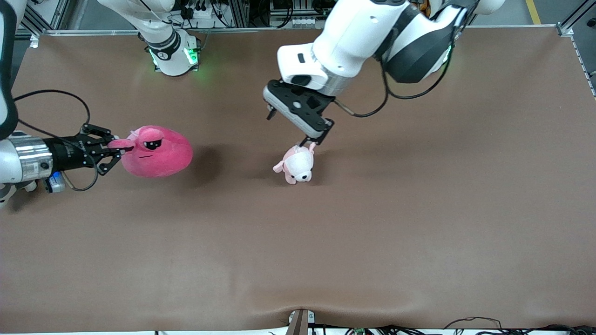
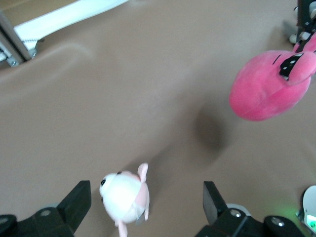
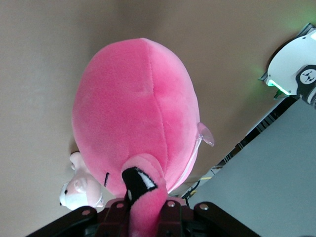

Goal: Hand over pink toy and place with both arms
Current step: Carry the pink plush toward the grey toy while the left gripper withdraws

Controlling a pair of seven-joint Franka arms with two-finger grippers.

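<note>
pink toy is pinched by one eye stalk in the right gripper, jaws closed on the stalk, so the body hangs clear beyond the fingertips and casts a shadow on the table below it; judged to be held that way so the round body is left free for a second grasp. It is carried above the right arm's end of the table, face and droopy eyelid turned toward the front camera. The right arm is slanted steeply down at the gripper, entering from that end of the table, wrist pointed toward the table's middle

left gripper is spread fully open with nothing between the fingers, directly over the small pale puppy plush, which lies on the table around the middle, well apart from the pink toy. The left arm is reached down from its base, wrist pitched steeply, fingertips high above the puppy. In the left wrist view the pink toy is seen off to one side, not between the fingers. Handover is judged not yet started: left gripper would need to be brought over to the hanging body first
</note>
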